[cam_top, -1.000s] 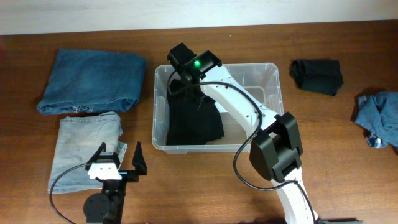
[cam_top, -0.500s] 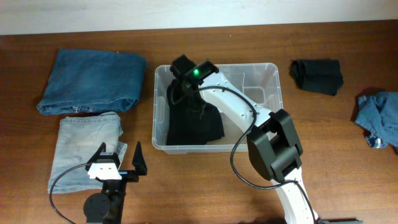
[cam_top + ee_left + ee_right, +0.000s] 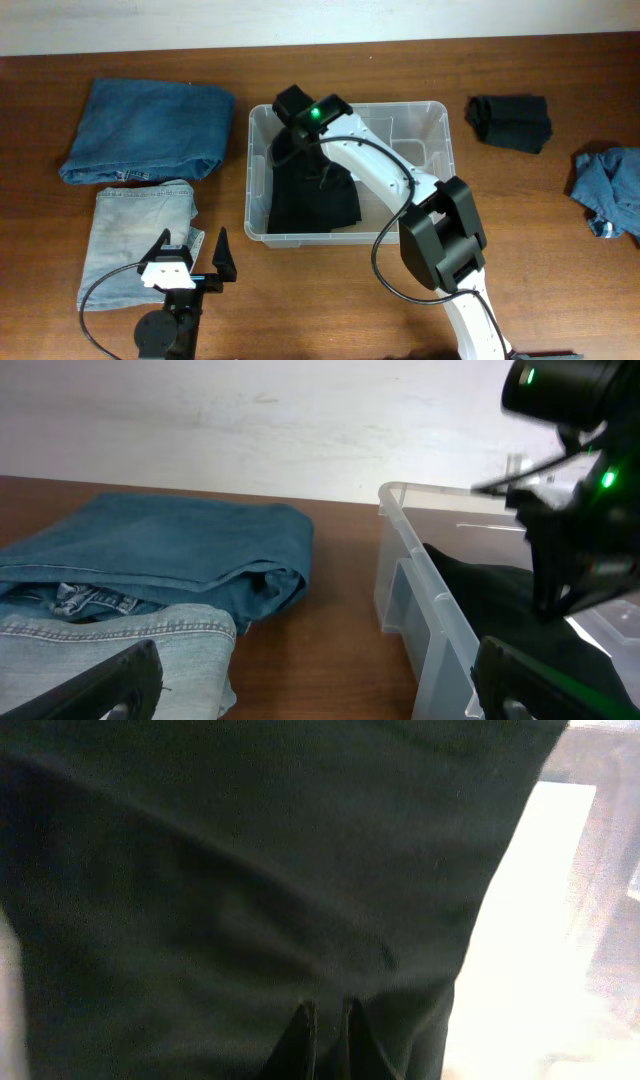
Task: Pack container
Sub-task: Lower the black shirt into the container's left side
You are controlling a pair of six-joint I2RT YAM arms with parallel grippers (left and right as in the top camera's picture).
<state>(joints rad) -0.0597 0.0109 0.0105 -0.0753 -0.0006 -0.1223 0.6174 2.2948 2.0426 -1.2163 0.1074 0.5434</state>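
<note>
Container, a large clear rectangular plastic tub (image 3: 425,195), is receiving a folded black cloth garment (image 3: 310,200). My right gripper (image 3: 325,1012) is pressing on it, probably to lay it flat next; my left gripper (image 3: 190,250) is hanging spread.

The black two-finger left gripper (image 3: 192,242) is sitting low, pointing forward with its fingers spread wide apart. The white right arm (image 3: 380,175) is stretching forward and leftward, elbow bent, and the black right gripper (image 3: 325,1020) is pointing downward, fingertips pinched together.
</note>
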